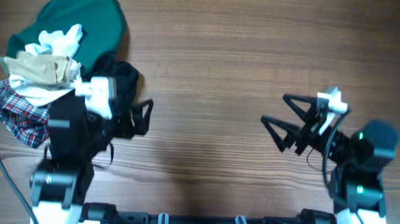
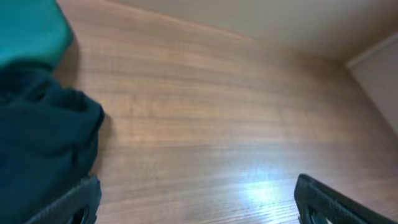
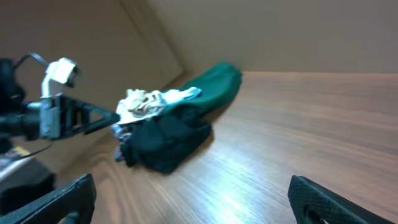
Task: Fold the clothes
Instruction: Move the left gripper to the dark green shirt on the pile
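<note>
A pile of clothes lies at the table's far left. The large dark green garment is at the back, with white and beige pieces on it, a red-blue plaid one at the left edge and a black one on the right. My left gripper is open and empty beside the black garment. My right gripper is open and empty over bare wood on the right. The pile also shows in the right wrist view.
The wooden table stretches between the two grippers. A wall rises behind the table's far edge. The arm bases stand at the near edge.
</note>
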`<state>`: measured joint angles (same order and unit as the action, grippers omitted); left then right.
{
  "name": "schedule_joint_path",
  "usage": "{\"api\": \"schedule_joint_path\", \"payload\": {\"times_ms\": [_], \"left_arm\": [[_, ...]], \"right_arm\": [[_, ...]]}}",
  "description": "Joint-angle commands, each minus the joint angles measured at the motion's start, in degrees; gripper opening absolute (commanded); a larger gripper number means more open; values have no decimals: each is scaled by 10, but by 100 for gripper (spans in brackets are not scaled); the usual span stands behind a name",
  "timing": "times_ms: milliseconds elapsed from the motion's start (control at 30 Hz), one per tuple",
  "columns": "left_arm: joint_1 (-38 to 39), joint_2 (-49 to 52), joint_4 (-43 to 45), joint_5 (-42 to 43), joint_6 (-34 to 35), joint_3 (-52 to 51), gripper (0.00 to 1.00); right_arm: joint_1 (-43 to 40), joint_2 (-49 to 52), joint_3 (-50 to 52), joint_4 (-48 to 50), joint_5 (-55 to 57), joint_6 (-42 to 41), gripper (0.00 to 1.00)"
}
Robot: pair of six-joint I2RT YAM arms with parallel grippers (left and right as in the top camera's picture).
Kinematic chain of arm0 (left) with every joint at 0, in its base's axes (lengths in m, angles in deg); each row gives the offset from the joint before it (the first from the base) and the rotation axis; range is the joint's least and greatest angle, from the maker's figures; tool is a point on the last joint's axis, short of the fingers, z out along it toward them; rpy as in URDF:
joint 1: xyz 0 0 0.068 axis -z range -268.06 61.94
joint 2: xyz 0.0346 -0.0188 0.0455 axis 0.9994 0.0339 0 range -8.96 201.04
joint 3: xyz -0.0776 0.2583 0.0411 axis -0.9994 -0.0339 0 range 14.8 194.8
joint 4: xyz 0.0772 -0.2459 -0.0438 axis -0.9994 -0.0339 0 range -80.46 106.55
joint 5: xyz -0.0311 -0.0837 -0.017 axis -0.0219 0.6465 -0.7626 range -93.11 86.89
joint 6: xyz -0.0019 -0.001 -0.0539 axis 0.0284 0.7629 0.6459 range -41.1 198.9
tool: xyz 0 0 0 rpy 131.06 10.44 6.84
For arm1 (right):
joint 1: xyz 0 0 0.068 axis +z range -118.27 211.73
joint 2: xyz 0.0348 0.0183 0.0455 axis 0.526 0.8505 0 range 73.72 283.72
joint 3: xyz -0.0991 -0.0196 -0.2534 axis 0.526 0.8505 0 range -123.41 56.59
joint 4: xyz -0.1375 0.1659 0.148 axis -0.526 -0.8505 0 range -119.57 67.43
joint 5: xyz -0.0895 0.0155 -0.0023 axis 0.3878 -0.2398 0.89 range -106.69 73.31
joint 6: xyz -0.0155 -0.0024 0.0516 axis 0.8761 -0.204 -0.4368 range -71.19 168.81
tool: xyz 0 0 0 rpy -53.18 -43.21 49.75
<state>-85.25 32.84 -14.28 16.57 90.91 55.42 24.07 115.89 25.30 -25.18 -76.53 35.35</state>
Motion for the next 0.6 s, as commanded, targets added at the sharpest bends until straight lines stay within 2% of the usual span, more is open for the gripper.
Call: {"api": "schedule_joint_path", "payload": {"times_ms": [0, 100, 167, 233, 267, 333, 400, 533, 567], "left_arm": [[-4, 139, -106, 9, 7, 156, 100], [-4, 212, -158, 18, 7, 212, 100], [-4, 235, -158, 19, 6, 212, 100], [-4, 248, -151, 15, 4, 212, 100], [-4, 254, -143, 15, 4, 212, 100], [-4, 261, -128, 15, 4, 212, 100], [-4, 266, -118, 15, 4, 212, 100], [-4, 285, -120, -3, 4, 211, 100], [-4, 301, -121, -16, 5, 211, 100]], "right_arm": [[1, 103, -68, 0, -115, -3, 100], [1, 196, -112, 0, -163, -1, 100], [1, 239, -134, 0, -118, 22, 100], [1, 267, -144, -31, 32, 42, 100], [1, 275, -144, -61, 164, 45, 99], [3, 281, -144, -101, 325, 45, 100], [3, 283, -144, -107, 363, 30, 100], [3, 297, -144, -99, 359, -61, 100], [3, 305, -144, -98, 342, -46, 100]]}}
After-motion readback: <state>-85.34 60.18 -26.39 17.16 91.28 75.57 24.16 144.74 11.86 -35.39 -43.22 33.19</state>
